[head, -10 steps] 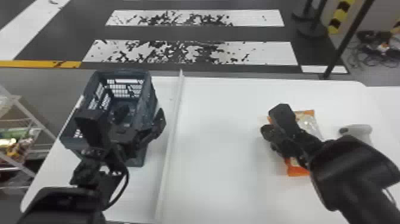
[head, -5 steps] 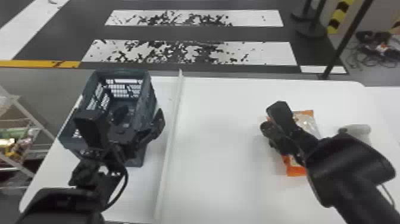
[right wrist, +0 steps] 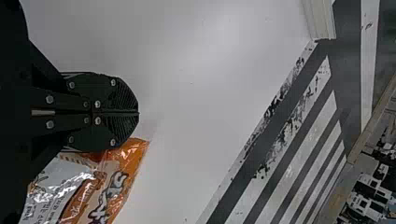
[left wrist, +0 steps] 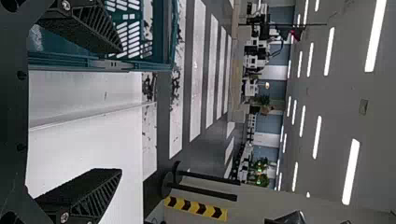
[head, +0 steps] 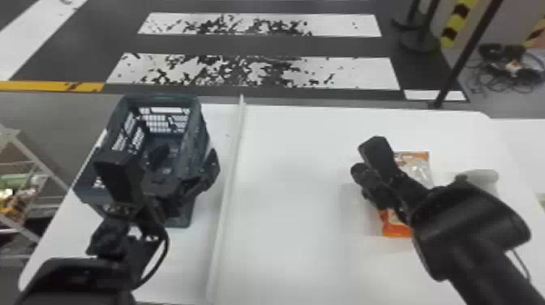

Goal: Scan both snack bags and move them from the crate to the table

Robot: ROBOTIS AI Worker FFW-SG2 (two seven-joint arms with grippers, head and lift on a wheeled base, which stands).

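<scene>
- Here, toward white worktop (head: 292, 227)'s right edge, beside closed black right gripper (head: 365, 159): orange-and-clear plastic snack bag (head: 393, 230).
- Spread wide at blue-grey plastic crate (head: 198, 136): black left gripper (head: 164, 164).

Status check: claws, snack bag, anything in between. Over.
Left claw open by the crate. Right claw shut, empty, near snack bag on table. White strip between crate and bag.

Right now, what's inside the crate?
Inside the crate, I see part of its bottom and a dark patch that I can't make out. My left claw and arm cover the near part, so I can't tell if anything is there.
</scene>
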